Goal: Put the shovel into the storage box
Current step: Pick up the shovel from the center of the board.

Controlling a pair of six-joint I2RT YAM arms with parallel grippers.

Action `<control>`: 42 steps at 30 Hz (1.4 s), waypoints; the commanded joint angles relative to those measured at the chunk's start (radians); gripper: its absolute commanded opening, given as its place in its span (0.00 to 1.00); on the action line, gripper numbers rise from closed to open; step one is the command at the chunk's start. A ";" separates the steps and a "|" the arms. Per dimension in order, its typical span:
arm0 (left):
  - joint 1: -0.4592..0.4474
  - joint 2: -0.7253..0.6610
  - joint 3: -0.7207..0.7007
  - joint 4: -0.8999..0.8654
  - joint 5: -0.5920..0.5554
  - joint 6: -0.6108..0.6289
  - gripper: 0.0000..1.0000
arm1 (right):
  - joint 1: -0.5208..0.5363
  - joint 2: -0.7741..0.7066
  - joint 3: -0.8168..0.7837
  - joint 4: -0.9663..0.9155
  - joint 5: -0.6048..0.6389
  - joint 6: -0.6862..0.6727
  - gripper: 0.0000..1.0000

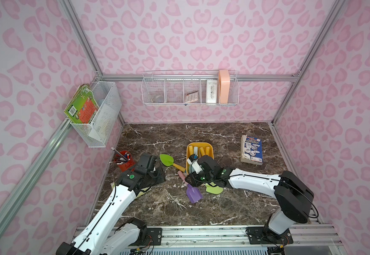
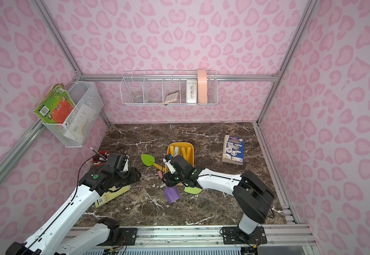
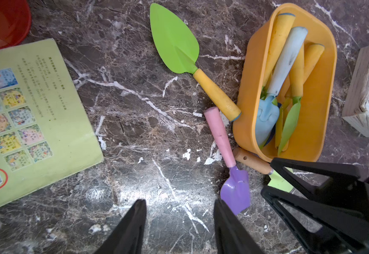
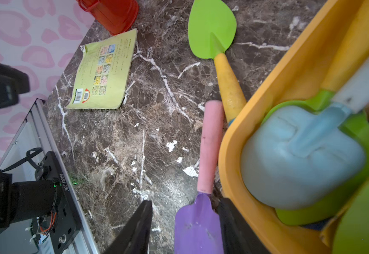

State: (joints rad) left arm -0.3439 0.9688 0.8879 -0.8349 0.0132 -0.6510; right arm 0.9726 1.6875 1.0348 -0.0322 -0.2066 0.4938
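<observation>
Pre-grasp over the purple shovel [image 1: 194,194]
In both top views it lies outside, just beside the box [image 1: 199,144]. Left wrist: left gripper [image 3: 180,201] jaws apart, empty. Right wrist: right gripper [image 4: 185,201] jaws spread astride it; next, probably lower and clamp.

Staged robot test booth: aluminium frame [image 1: 122,77], pink-print walls [image 1: 201,33], marble-look tabletop [image 1: 223,198] (two arms [image 1: 113,203] on a rail [image 1: 201,234])

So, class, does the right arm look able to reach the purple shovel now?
Probably yes: the purple shovel lies uncovered, blade between the open jaws of the right arm, though the storage box crowds one side.
</observation>
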 commanded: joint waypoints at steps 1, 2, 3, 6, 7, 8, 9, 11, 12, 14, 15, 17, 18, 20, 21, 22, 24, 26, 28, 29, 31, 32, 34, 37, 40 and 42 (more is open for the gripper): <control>0.012 -0.006 -0.003 -0.021 0.019 0.017 0.54 | 0.011 0.032 0.037 -0.041 0.017 -0.010 0.51; 0.013 -0.008 -0.008 -0.020 0.022 0.016 0.54 | 0.014 0.044 0.051 -0.054 0.022 -0.012 0.51; 0.015 -0.009 -0.014 -0.015 0.022 0.015 0.54 | 0.015 0.057 0.063 -0.062 0.024 -0.013 0.51; 0.018 -0.007 -0.037 0.002 0.022 0.010 0.54 | 0.017 0.099 0.103 -0.081 0.021 -0.007 0.51; 0.020 -0.004 -0.039 0.003 0.022 0.006 0.54 | 0.017 0.114 0.121 -0.092 0.021 -0.006 0.51; 0.019 -0.004 -0.042 0.004 0.026 0.003 0.54 | 0.017 0.133 0.141 -0.105 0.021 -0.005 0.51; 0.020 -0.007 -0.044 0.007 0.028 0.001 0.54 | 0.017 0.153 0.165 -0.122 0.021 -0.004 0.51; 0.020 -0.015 -0.047 0.010 0.027 -0.002 0.54 | 0.018 0.191 0.207 -0.153 0.023 -0.002 0.51; 0.020 -0.020 -0.046 0.006 0.025 -0.001 0.54 | 0.020 0.207 0.227 -0.168 0.027 -0.001 0.51; 0.021 -0.025 -0.043 -0.002 0.018 0.001 0.54 | 0.025 0.237 0.264 -0.197 0.042 0.000 0.51; 0.022 -0.030 -0.043 -0.004 0.015 0.002 0.54 | 0.028 0.251 0.284 -0.213 0.052 -0.001 0.51; 0.023 -0.032 -0.045 -0.006 0.011 0.002 0.54 | 0.032 0.279 0.318 -0.250 0.073 0.001 0.51; 0.023 -0.032 -0.047 -0.005 0.011 -0.001 0.54 | 0.034 0.291 0.348 -0.264 0.084 0.001 0.50; 0.022 -0.031 -0.047 -0.005 0.016 -0.004 0.54 | 0.040 0.306 0.369 -0.278 0.099 0.000 0.50; 0.023 -0.032 -0.047 -0.006 0.019 -0.006 0.54 | 0.043 0.313 0.376 -0.281 0.105 0.000 0.50; 0.022 -0.035 -0.048 -0.007 0.019 -0.006 0.54 | 0.043 0.318 0.381 -0.282 0.109 0.003 0.50; 0.022 -0.044 -0.054 -0.009 0.011 -0.006 0.54 | 0.043 0.331 0.391 -0.289 0.111 0.005 0.50; 0.023 -0.048 -0.059 -0.010 0.006 -0.007 0.54 | 0.044 0.346 0.403 -0.304 0.124 0.009 0.50; 0.024 -0.045 -0.061 -0.009 0.007 -0.007 0.54 | 0.047 0.352 0.406 -0.314 0.142 0.011 0.49; 0.023 -0.043 -0.062 -0.006 0.011 -0.006 0.54 | 0.049 0.356 0.406 -0.321 0.154 0.010 0.49; 0.024 -0.040 -0.066 -0.002 0.016 -0.009 0.54 | 0.056 0.360 0.411 -0.333 0.174 0.008 0.49; 0.023 -0.039 -0.067 0.000 0.016 -0.010 0.54 | 0.062 0.360 0.414 -0.341 0.189 0.007 0.49; 0.025 -0.038 -0.067 0.003 0.017 -0.010 0.54 | 0.072 0.350 0.411 -0.341 0.207 0.004 0.49; 0.024 -0.040 -0.066 0.002 0.017 -0.009 0.54 | 0.075 0.320 0.386 -0.328 0.221 0.011 0.49; 0.025 -0.042 -0.068 0.002 0.017 -0.010 0.54 | 0.074 0.312 0.374 -0.330 0.241 0.014 0.50; 0.026 -0.037 -0.069 0.004 0.019 -0.010 0.54 | 0.074 0.318 0.372 -0.334 0.242 0.016 0.49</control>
State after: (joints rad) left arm -0.3199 0.9291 0.8207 -0.8345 0.0319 -0.6559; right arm 1.0485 2.0048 1.4113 -0.3393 -0.0040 0.5018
